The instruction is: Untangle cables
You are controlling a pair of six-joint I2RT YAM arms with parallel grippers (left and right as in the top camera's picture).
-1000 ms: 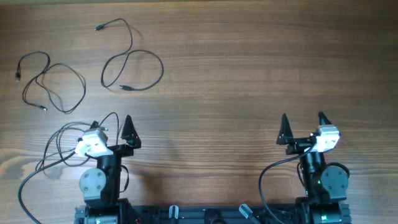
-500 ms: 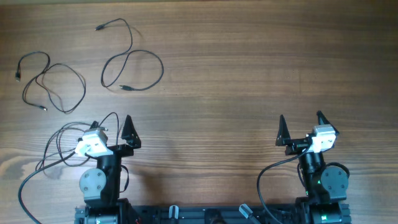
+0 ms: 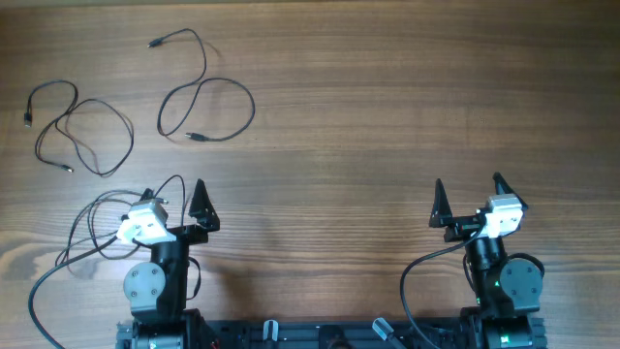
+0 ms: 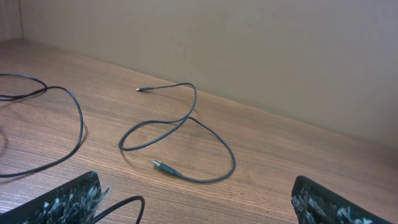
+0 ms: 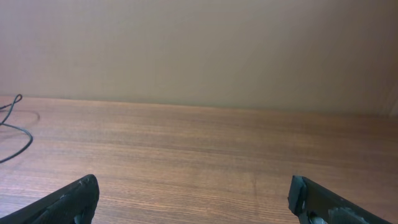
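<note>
Reaching with the left gripper (image 3: 172, 191), wide and empty like the right gripper (image 3: 469, 184), aim for the near cable (image 4: 188, 117) at its plug (image 4: 163, 167), keeping clear of the other cable (image 4: 81, 124).

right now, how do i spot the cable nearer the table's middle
On the wooden table, look beyond the left gripper. Of two thin black cords there, skip the outer cable; the inner cable is a figure-eight with a tail to a far plug.
</note>
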